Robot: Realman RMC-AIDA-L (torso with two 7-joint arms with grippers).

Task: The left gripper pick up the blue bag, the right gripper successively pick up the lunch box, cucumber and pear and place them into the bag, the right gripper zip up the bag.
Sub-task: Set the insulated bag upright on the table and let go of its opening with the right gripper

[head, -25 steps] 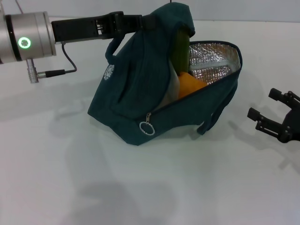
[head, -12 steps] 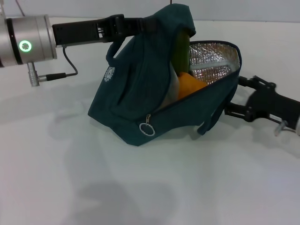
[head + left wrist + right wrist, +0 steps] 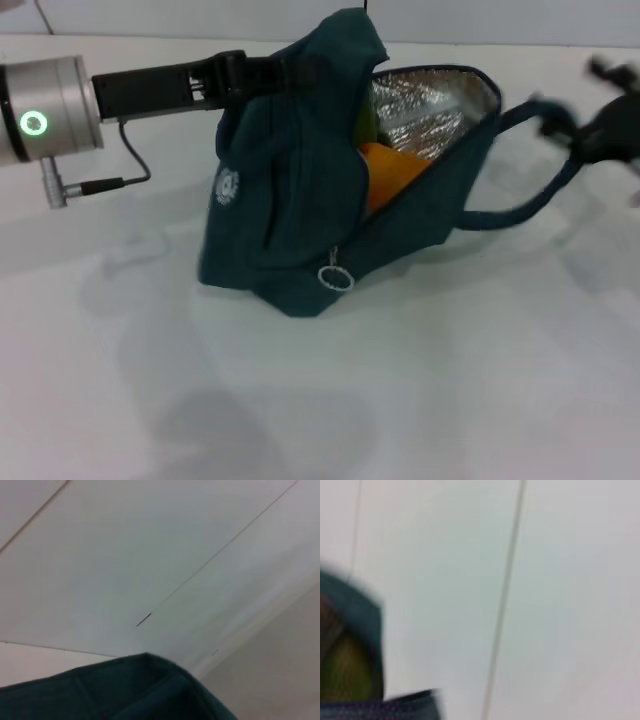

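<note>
The blue bag [image 3: 290, 200] stands tilted on the white table [image 3: 450, 380], its mouth open toward the right and its silver lining [image 3: 430, 105] showing. Inside it I see an orange item [image 3: 395, 175] and a green cucumber [image 3: 365, 125]; the lunch box is hidden. My left gripper [image 3: 285, 68] is shut on the bag's top edge and holds it up. My right gripper [image 3: 600, 125], blurred, is at the far right with the bag's strap [image 3: 545, 190] stretched up to it. The zip's ring pull [image 3: 336, 277] hangs at the bag's lower front. Bag cloth shows in the left wrist view [image 3: 125, 690].
The left arm's silver wrist with a green light [image 3: 35, 125] and its cable [image 3: 125, 165] reach in from the left. The right wrist view shows a blurred bag edge [image 3: 355, 605] with something yellow-green [image 3: 345, 672] inside.
The right gripper has swung from low beside the bag up to the far right, drawing the strap out and up with it. The bag has shifted and tilted a little.
</note>
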